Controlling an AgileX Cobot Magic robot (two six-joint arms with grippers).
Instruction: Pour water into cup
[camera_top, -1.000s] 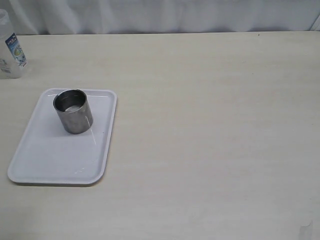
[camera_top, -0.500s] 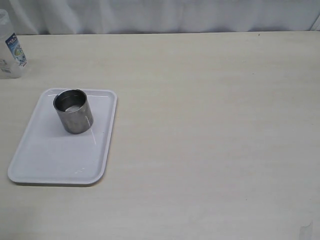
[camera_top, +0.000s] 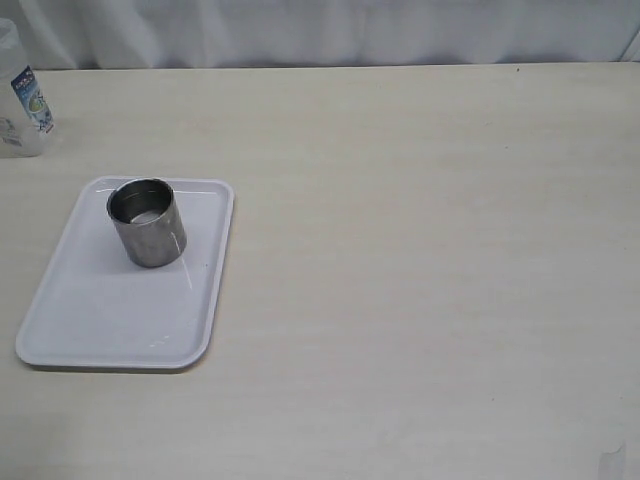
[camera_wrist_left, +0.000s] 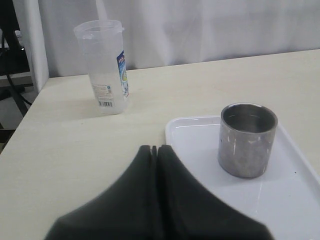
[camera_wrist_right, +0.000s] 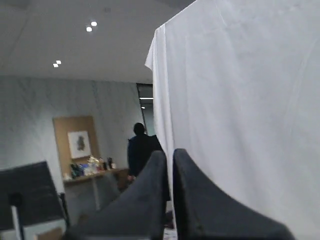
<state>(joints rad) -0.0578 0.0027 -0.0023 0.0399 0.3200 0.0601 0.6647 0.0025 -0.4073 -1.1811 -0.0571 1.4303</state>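
Note:
The steel cup stands upright at the far end of a white tray on the left of the table; it also shows as the cup in the left wrist view. No water is discernible in it. A translucent plastic container with a blue-white label stands at the table's far left corner, seen as the container in the exterior view. My left gripper is shut and empty, hovering short of the tray's near corner. My right gripper is shut and empty, pointed away from the table at a white curtain. Neither arm appears in the exterior view.
The white tray lies lengthwise near the table's left edge. A white curtain hangs behind the table's far edge. The right wrist view shows a room with a person in dark clothes beyond the curtain.

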